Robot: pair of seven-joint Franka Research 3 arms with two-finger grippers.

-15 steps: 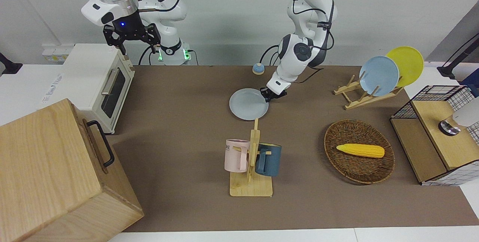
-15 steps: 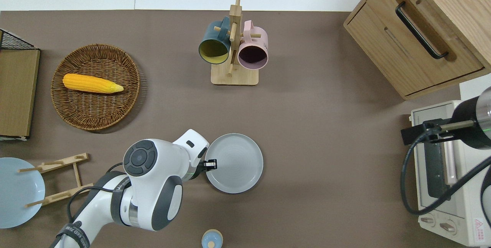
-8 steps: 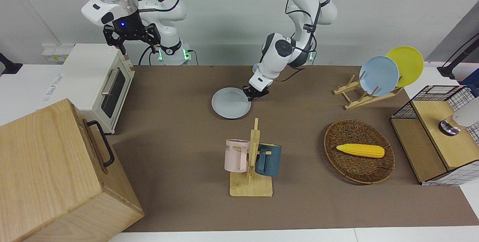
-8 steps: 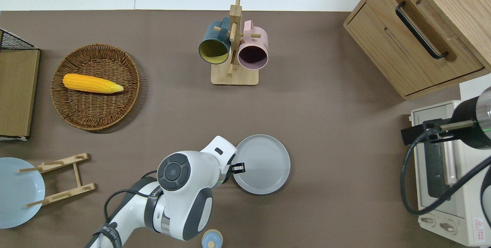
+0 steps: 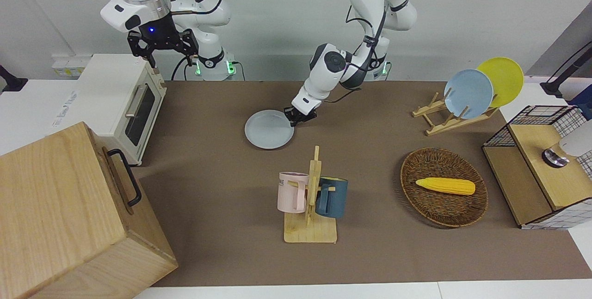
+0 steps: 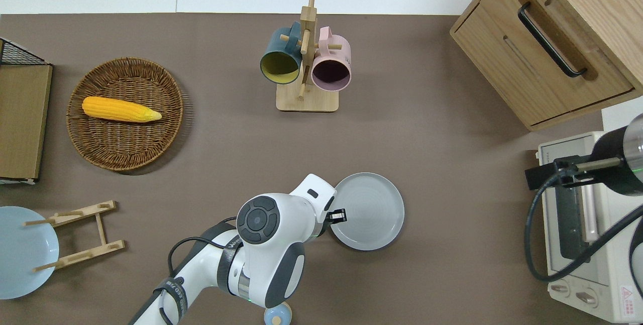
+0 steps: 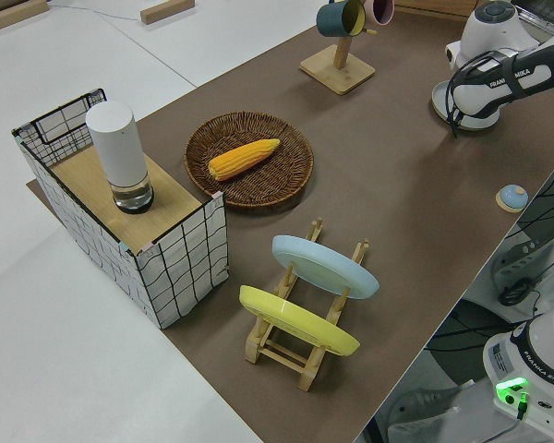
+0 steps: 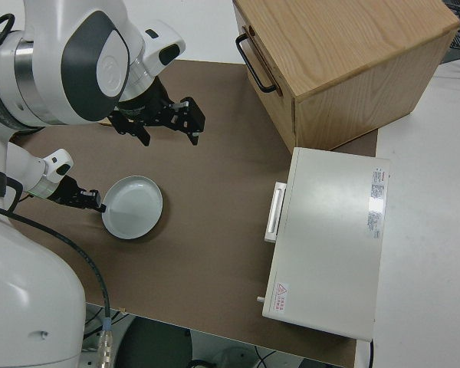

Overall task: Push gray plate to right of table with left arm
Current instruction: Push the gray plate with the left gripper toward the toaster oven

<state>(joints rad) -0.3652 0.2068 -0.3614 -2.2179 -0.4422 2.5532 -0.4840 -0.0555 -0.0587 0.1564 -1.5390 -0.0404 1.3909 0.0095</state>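
The gray plate (image 5: 269, 129) lies flat on the brown table (image 5: 208, 174), about mid-length and nearer to the robots than the mug rack. It also shows in the overhead view (image 6: 371, 212) and the right side view (image 8: 134, 207). My left gripper (image 5: 296, 119) is down at table height, its fingers shut, and touches the plate's rim on the side toward the left arm's end (image 6: 337, 214). My right gripper (image 5: 162, 51) is parked, open and empty.
A wooden mug rack (image 5: 309, 197) with a pink and a blue mug stands farther from the robots than the plate. A toaster oven (image 5: 115, 100) and a wooden cabinet (image 5: 69, 216) fill the right arm's end. A corn basket (image 5: 444, 187) and a plate rack (image 5: 467, 95) are toward the left arm's end.
My left gripper has slid the gray plate along the table toward the right arm's end, staying at its rim. The right arm has not moved.
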